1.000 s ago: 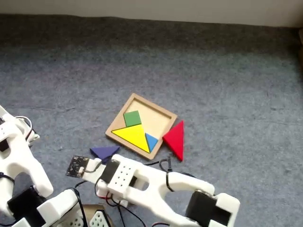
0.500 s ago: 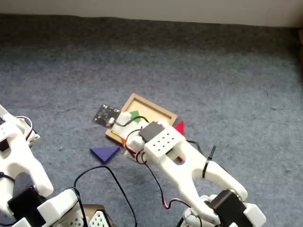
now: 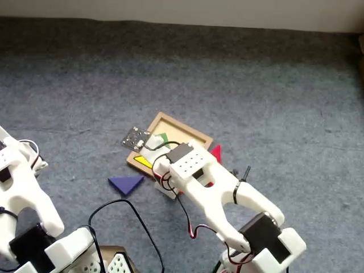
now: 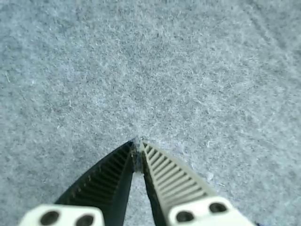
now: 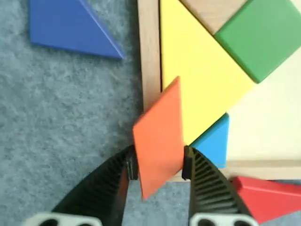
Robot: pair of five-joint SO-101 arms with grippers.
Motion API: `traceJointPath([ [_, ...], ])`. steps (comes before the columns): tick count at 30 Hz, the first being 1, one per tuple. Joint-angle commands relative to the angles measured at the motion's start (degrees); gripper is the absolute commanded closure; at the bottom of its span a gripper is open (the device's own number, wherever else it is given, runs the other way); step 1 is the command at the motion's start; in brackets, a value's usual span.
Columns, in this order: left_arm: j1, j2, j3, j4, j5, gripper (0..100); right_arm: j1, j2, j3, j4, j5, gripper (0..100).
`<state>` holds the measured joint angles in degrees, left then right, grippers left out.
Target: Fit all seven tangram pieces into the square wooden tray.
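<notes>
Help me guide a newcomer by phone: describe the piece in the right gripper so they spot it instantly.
Find the square wooden tray on the grey carpet. At its corner beside the large yellow triangle and small light-blue triangle, the right gripper clamps a flat orange parallelogram over the rim. It alone is orange, and neither triangle nor square.

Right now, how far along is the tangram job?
Done: the yellow triangle, green square and light blue triangle lie in the wooden tray. In hand: the right tool grips the orange parallelogram over the tray's rim. Left: the dark blue triangle and red triangle lie outside on the carpet.
</notes>
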<state>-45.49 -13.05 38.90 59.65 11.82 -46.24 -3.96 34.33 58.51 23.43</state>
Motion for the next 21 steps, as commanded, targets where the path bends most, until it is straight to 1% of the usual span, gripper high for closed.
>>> traceJointPath([
  [1,1.19,-1.98,-2.24,0.0,-0.35,99,-1.01,-5.49,-2.86,4.09,-1.23,85.5],
  [7,1.19,-1.98,-2.24,0.0,-0.35,99,-1.01,-10.51,-2.77,5.05,-1.23,85.3],
  [12,1.19,-1.98,-2.24,0.0,-0.35,99,-1.19,-10.77,-2.77,5.49,-1.23,85.3],
  [14,1.19,-1.98,-2.24,0.0,-0.35,99,-2.24,-10.95,-3.03,7.34,-1.32,84.8],
  [18,1.89,-1.98,-2.24,0.0,-0.35,99,-3.74,-11.03,-3.21,11.3,-5.01,76.6],
  [21,2.33,-1.98,-2.24,0.0,-0.35,99,-2.42,-11.03,-3.21,11.12,-5.36,75.8],
])
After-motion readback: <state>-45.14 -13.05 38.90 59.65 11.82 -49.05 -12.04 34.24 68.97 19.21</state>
